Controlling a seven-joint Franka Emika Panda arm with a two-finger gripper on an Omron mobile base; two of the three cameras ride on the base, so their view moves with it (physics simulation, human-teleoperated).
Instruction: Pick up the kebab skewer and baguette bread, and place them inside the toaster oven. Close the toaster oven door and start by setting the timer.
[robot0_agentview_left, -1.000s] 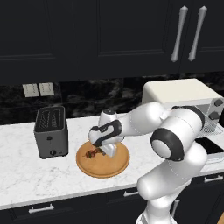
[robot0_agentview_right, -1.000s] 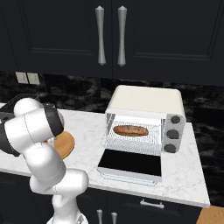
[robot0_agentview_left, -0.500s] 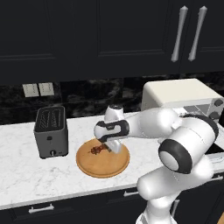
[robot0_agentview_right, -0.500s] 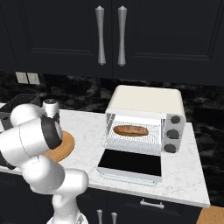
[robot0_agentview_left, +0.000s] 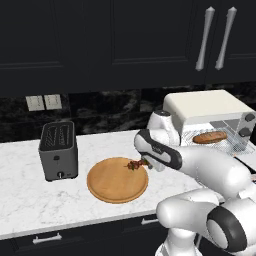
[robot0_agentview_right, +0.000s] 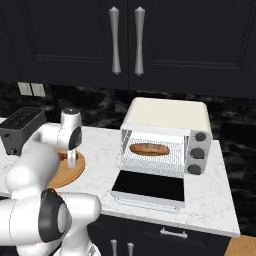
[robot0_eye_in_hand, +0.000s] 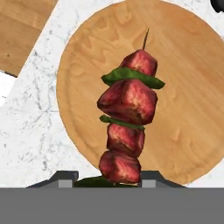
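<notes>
hand view: kebab skewer in fingers above round board.

Round wooden board on marble counter; dark slot toaster left of board.

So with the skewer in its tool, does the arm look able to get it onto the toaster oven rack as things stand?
Probably yes. The toaster oven door lies folded down, so the toaster oven is open at the front, and there is free rack beside the baguette bread. The tool is shut on the kebab skewer.
</notes>
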